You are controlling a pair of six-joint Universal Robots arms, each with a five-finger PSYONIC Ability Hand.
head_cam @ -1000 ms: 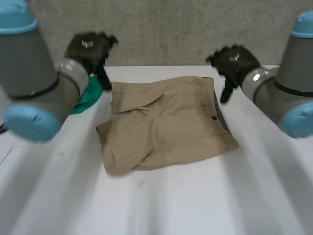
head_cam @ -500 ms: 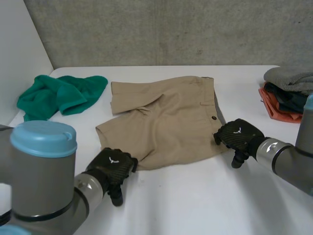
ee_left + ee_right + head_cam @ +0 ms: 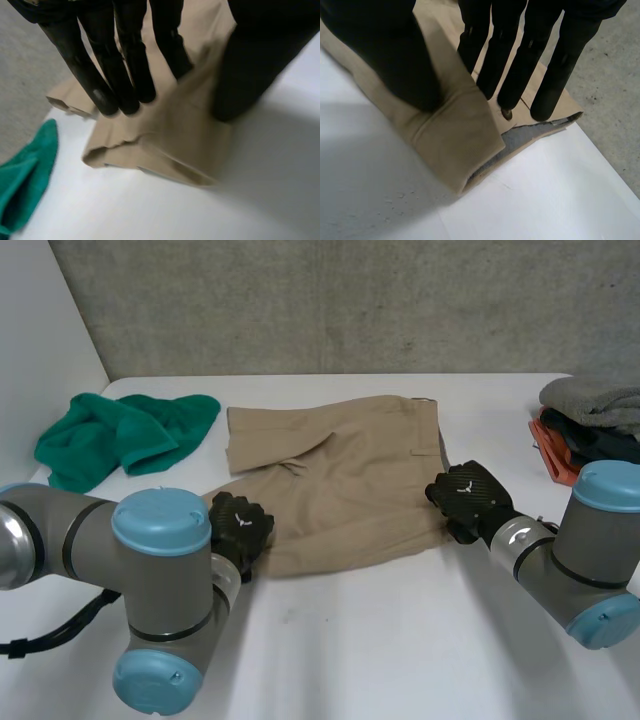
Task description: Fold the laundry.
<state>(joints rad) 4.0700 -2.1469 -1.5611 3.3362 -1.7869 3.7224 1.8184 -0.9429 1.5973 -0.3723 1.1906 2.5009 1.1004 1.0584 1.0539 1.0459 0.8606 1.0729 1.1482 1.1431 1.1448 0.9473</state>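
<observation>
Khaki shorts (image 3: 340, 480) lie flat in the middle of the white table (image 3: 400, 640). My left hand (image 3: 240, 525) is at their near left corner, on a leg hem. In the left wrist view the hem (image 3: 165, 145) bunches up between the straight fingers (image 3: 125, 65) and the thumb, which pinch it. My right hand (image 3: 470, 495) is at the near right corner, by the waistband. In the right wrist view a ridge of the waistband cloth (image 3: 455, 145) is pinched between the thumb and the fingers (image 3: 520, 60).
A crumpled green cloth (image 3: 125, 435) lies at the far left of the table, beyond the left hand's fingertips (image 3: 20, 185). A stack of folded clothes (image 3: 590, 425) sits at the right edge. A grey wall (image 3: 350, 300) rises behind the table.
Both hands came from the far side of the shorts down to their near corners. Their fingers and thumbs closed onto the cloth.
</observation>
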